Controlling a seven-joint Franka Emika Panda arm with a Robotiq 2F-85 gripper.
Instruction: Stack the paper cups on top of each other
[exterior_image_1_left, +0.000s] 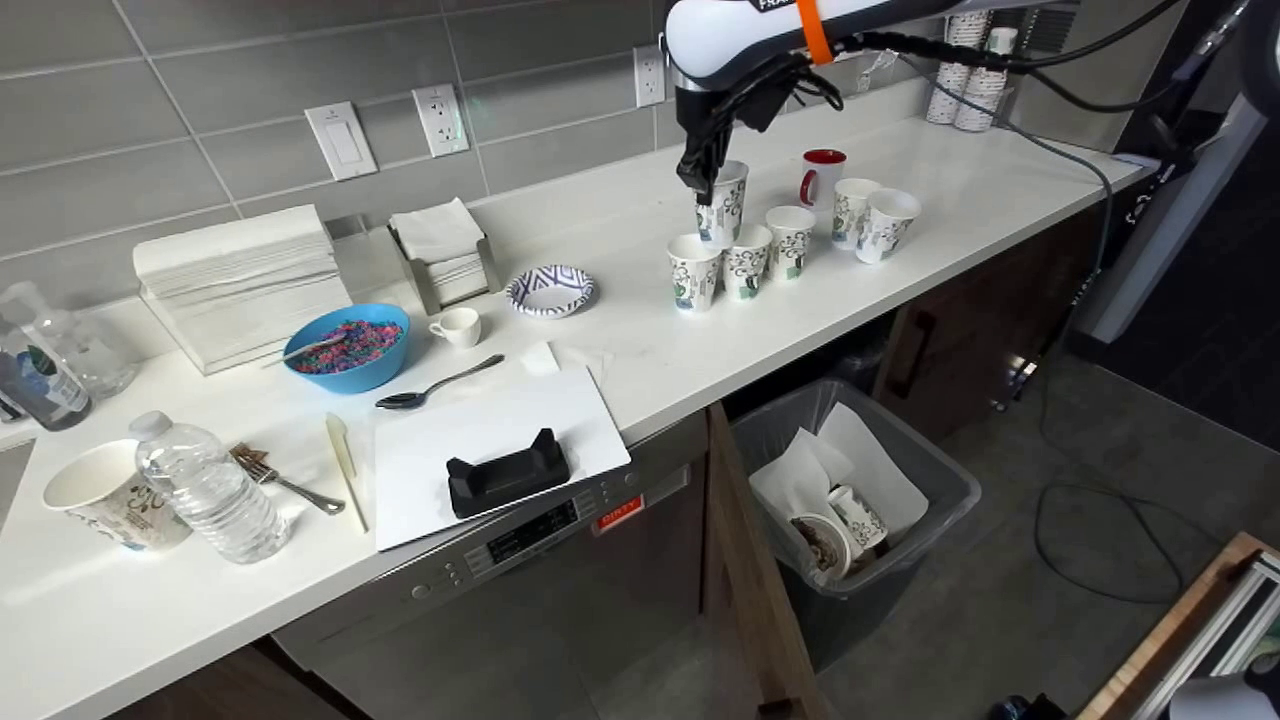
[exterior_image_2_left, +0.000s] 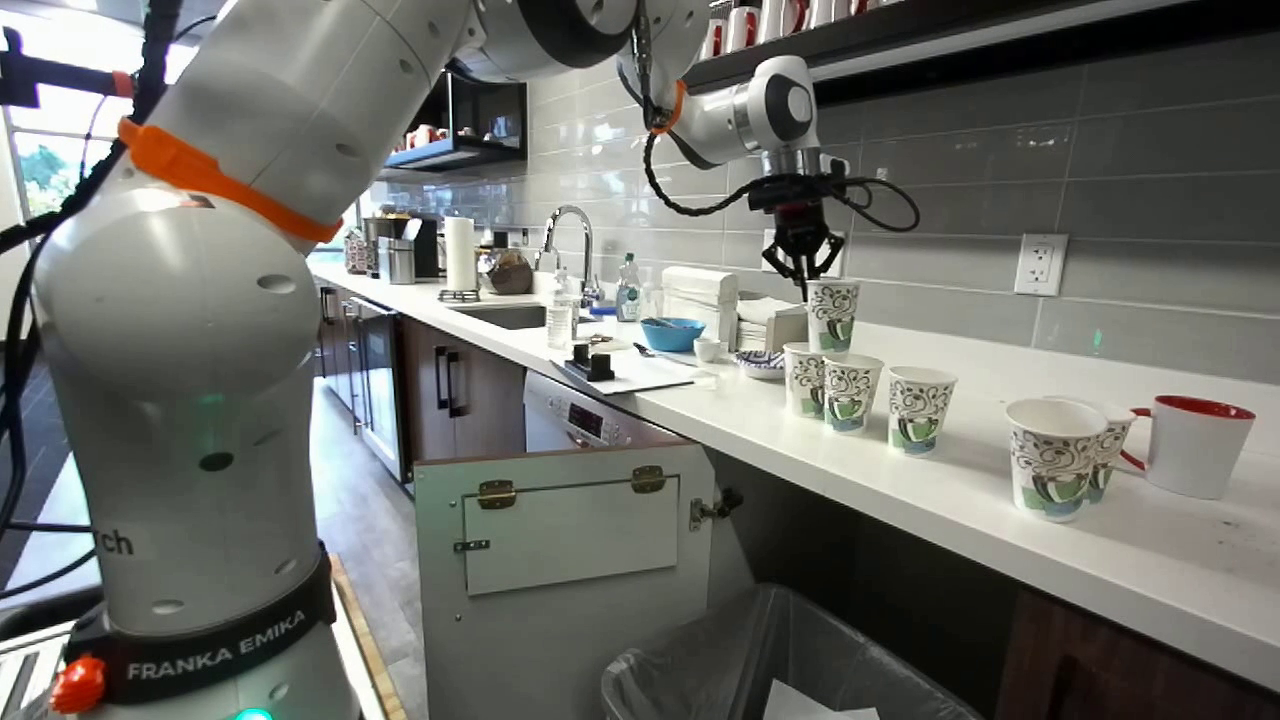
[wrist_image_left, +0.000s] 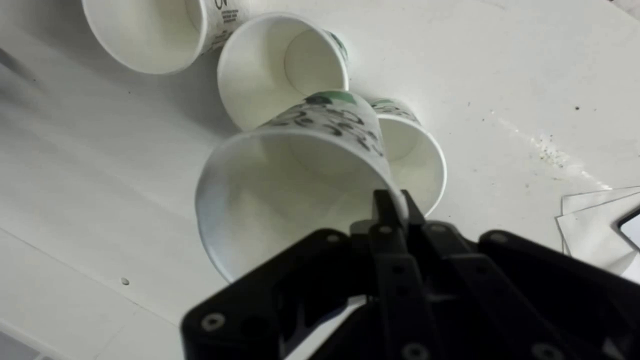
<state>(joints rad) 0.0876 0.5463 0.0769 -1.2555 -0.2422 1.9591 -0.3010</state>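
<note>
Has a paper cup (wrist_image_left: 290, 190) pinched by the rim in the pincer (wrist_image_left: 398, 205), right over two others (exterior_image_1_left: 694, 276) on the counter (exterior_image_1_left: 650, 350), can't tell if touching tbh. See one cup (exterior_image_2_left: 920, 412) near those, plus a pair (exterior_image_2_left: 1050, 472) by a red-handled mug (exterior_image_2_left: 1200, 450).

The arm (exterior_image_2_left: 325, 115) is outstretched; wrist (exterior_image_2_left: 792, 162) turned downward — fingers (wrist_image_left: 391, 247) pinched close together.

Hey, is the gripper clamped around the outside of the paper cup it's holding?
No, in the wrist view the gripper pinches the paper cup at its rim, one finger inside and one outside.
</note>
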